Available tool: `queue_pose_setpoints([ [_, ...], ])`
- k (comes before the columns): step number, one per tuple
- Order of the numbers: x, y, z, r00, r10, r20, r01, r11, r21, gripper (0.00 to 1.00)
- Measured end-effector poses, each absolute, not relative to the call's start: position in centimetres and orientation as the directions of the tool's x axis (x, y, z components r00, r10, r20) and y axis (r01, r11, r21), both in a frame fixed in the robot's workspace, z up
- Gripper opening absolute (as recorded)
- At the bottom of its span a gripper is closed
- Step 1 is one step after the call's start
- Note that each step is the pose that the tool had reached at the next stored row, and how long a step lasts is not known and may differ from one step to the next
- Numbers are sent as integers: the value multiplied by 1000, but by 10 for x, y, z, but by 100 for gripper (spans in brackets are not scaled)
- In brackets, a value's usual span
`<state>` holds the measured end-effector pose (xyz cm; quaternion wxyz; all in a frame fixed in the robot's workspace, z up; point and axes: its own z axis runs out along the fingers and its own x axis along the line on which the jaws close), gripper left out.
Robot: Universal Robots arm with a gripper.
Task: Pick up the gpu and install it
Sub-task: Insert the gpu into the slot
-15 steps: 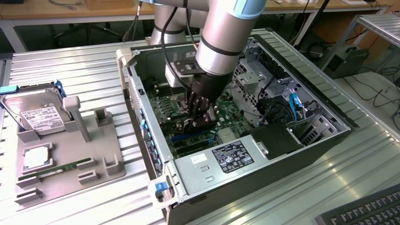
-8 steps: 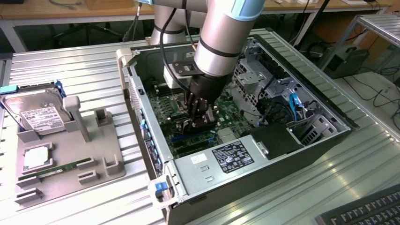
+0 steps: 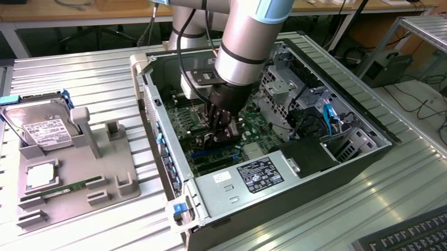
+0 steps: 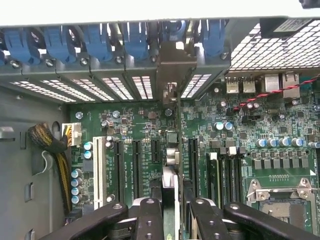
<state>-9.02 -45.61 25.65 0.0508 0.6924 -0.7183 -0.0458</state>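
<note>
One gpu (image 4: 170, 172) is held by the end effector (image 4: 172, 217) deep inside the open computer case (image 3: 349, 97). The wrist view sees the thin black card from its edge, standing up straight over the green motherboard (image 4: 135, 125). Two black fingers (image 4: 150, 220) press on it, one on each flat side, closed tight on the card. Its silver bracket (image 4: 170, 70) is at the far end, right against the back wall of the case, just under a row of blue clips (image 4: 95, 40). Long black slots (image 4: 136, 165) lie on the board on both sides of the card. I cannot tell if the card's bottom edge is pushed all the way into a slot. In the exterior view the arm reaches down into the middle of the case, and the case lies on its side on a ribbed metal worktop (image 3: 84, 73). On the exterior view's left, well apart from the case, a grey holder (image 3: 104, 172) sits on the worktop. A silver hard drive (image 3: 42, 125) with a white label leans in it, and a narrow green memory stick (image 3: 63, 187) lies in it lower down. A dark keyboard (image 3: 412, 235) pokes in at the exterior view's bottom right corner.
</note>
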Motion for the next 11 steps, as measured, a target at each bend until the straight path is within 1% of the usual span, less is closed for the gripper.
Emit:
queue_pose_setpoints([
  [11,-90,-456,254,-36,-999,5,-990,37,136,26],
])
